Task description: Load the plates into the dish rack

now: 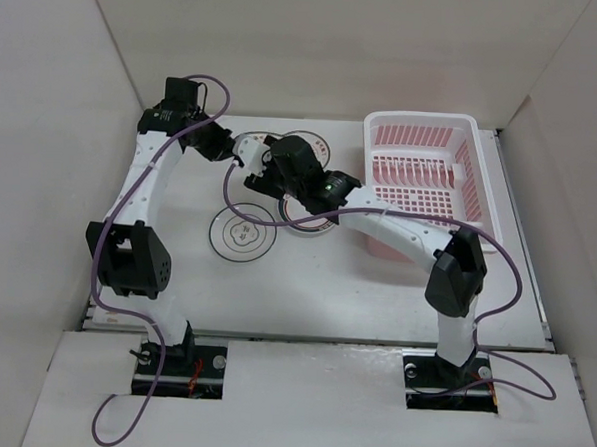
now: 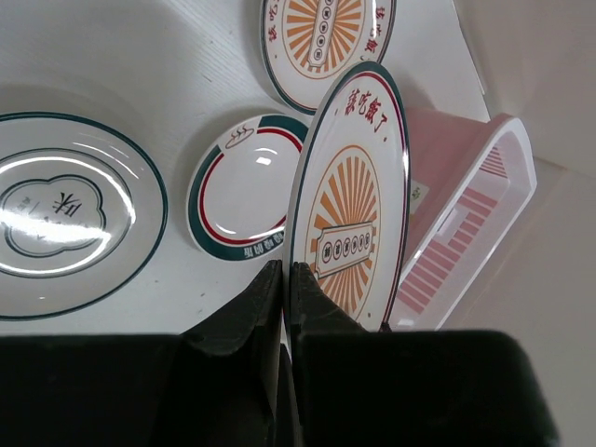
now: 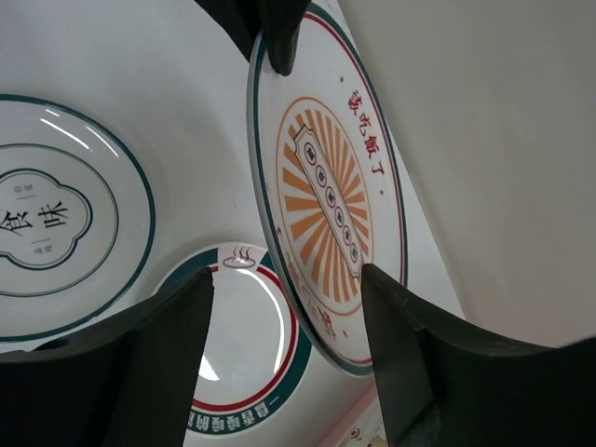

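My left gripper [image 2: 284,270] is shut on the rim of an orange sunburst plate [image 2: 349,205] and holds it on edge above the table. In the top view this gripper [image 1: 240,152] is at the back centre. My right gripper [image 3: 284,277] is open, one finger on each side of the same plate's [image 3: 326,205] opposite edge, not closed on it. The second sunburst plate [image 2: 321,42], the teal-ringed plate [image 2: 244,197] and the flower-outline plate [image 2: 65,209] lie flat on the table. The pink dish rack [image 1: 431,180] stands at the back right with no plates in it.
White walls enclose the table on the left, back and right. The right arm's forearm [image 1: 398,229] stretches across the rack's front left corner and over part of the teal-ringed plate [image 1: 313,227]. The flower-outline plate [image 1: 240,235] lies centre-left.
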`<state>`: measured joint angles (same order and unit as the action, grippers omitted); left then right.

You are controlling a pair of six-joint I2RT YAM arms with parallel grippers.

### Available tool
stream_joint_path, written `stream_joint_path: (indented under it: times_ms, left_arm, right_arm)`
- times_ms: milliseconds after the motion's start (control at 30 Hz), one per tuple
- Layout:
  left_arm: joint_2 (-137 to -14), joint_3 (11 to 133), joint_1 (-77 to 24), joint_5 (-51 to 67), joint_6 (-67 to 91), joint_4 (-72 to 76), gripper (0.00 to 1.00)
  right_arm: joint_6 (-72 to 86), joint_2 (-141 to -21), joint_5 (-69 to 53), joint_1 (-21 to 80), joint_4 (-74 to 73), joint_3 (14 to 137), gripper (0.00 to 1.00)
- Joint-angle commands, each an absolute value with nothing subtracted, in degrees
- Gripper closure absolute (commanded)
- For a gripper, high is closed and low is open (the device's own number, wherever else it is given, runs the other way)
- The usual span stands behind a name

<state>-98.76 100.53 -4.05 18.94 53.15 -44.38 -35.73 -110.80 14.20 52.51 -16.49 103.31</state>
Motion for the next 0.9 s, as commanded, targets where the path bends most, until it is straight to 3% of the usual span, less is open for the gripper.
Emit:
stream_joint_path:
  times_ms: [0,100,167,233,267,500,567,600,633,733,867]
  left_arm:
    - [-94.14,101.60,-4.31,21.62,54.40,-41.57,1.00]
    - [-94.13,101.07,-4.31,22.32,54.40,-40.43,1.00]
    - [-94.13,100.55,-4.31,22.32,54.40,-39.82,1.00]
    - [-94.13,100.55,-4.31,22.32,53.80,-39.81,1.00]
    - [-94.13,100.55,-4.31,22.32,53.79,-39.81,1.00]
    - [-95.45,104.23,-4.31,20.30,51.86,-40.43,1.00]
    - [-95.45,105.03,-4.31,22.32,50.54,-37.03,0.78]
    - [-94.93,105.03,-4.31,23.80,50.54,-34.91,0.55]
    - [-94.92,104.51,-4.31,25.73,49.84,-32.46,0.47]
    - [-94.39,104.50,-4.31,33.64,49.83,-23.75,0.29]
    - [-95.09,106.07,-4.31,33.58,49.49,-22.75,0.28]
  right_arm:
    - [-33.93,-111.80,12.30,51.25,-16.08,104.15,0.32]
    - [-33.40,-112.50,12.30,51.24,-15.47,104.15,0.40]
    - [-32.88,-112.50,12.83,51.24,-14.94,103.54,0.60]
    - [-32.26,-112.50,14.41,51.24,-13.89,103.54,0.97]
    - [-32.26,-112.50,14.94,51.24,-13.89,103.54,1.00]
    - [-30.85,-111.88,15.64,51.24,-13.89,104.06,1.00]
    - [-29.45,-111.36,15.64,51.24,-13.89,104.06,1.00]
    - [-29.44,-110.66,15.64,50.72,-13.89,103.54,1.00]
    - [-28.66,-110.05,16.43,50.71,-13.89,103.54,1.00]
    - [-24.89,-108.82,17.67,49.58,-13.89,103.01,1.00]
    - [-15.95,-106.27,21.43,45.10,-14.41,103.70,1.00]
